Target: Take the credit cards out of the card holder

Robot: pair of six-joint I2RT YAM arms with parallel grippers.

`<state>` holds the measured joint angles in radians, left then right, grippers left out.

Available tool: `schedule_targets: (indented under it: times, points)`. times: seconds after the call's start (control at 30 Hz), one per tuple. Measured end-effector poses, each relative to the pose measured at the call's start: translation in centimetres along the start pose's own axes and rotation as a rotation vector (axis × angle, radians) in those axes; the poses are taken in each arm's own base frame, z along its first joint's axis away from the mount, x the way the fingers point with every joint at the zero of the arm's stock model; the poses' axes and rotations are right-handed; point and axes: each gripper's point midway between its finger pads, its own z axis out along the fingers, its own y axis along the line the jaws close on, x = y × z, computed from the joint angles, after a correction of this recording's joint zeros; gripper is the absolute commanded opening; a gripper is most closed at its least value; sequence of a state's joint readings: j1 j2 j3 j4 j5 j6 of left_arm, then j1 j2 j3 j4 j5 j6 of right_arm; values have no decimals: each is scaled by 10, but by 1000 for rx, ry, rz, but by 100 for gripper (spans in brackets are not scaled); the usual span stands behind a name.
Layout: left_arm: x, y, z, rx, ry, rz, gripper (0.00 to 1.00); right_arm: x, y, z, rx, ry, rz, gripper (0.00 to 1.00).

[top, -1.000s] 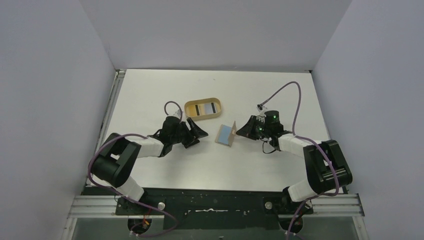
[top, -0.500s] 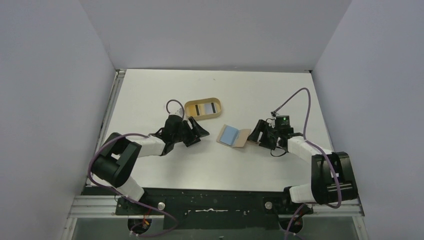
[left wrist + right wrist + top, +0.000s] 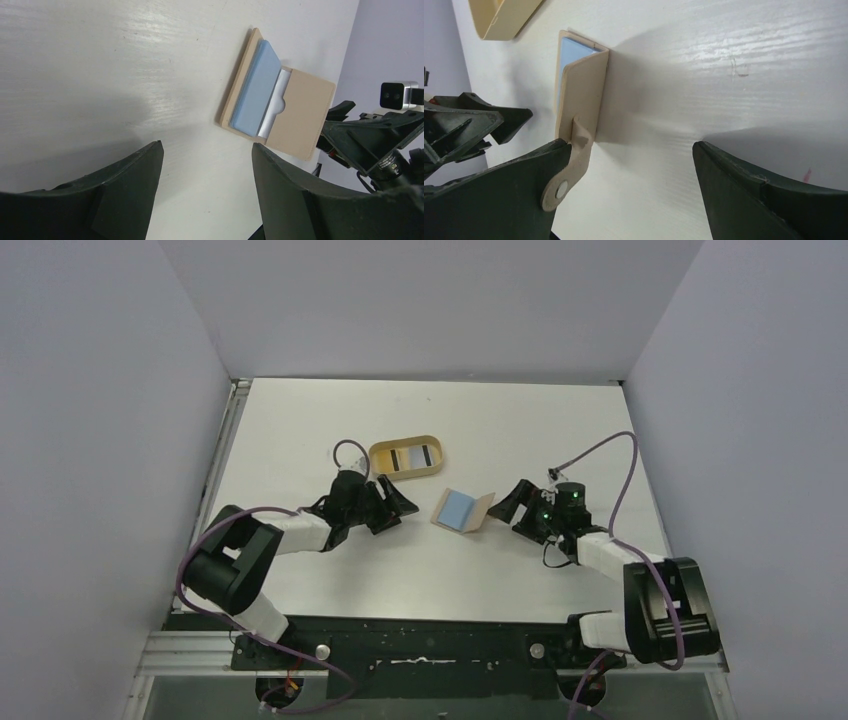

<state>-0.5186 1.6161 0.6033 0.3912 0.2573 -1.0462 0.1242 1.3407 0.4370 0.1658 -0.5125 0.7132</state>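
The card holder (image 3: 480,510) lies unfolded at mid-table, its light blue inner panel (image 3: 456,508) facing up and its tan flap half raised. In the left wrist view a pale card edge (image 3: 280,97) shows inside the holder (image 3: 300,117), in its tan pocket. My right gripper (image 3: 513,510) is open just right of the holder. In the right wrist view the snap tab (image 3: 561,186) rests against one finger (image 3: 499,200), not clamped. My left gripper (image 3: 395,512) is open and empty, left of the holder. Pale and grey credit cards (image 3: 408,459) lie in a tray.
The oval tan tray (image 3: 377,452) sits just behind the left gripper and the holder; its corner (image 3: 504,17) shows in the right wrist view. White walls close in the table on three sides. A metal rail runs along the left edge.
My right gripper has opened, let go of the holder's flap and drawn back toward the near right. The flap dropped from upright to a half-raised lean. The left arm has stayed put.
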Motion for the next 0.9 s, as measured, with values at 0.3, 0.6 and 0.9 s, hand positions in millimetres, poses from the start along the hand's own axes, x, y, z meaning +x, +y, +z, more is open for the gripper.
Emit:
schedule_targets:
  times: [0.3, 0.6, 0.9]
  points:
    - [0, 1, 1, -3, 1, 4, 62, -10, 15, -14, -60, -101, 24, 99]
    - [-3, -2, 2, -6, -1, 20, 61, -15, 18, -12, -61, -101, 29, 100]
    - [-2, 1, 1, -17, 1, 30, 61, -63, 57, -20, -102, -160, -78, 100]
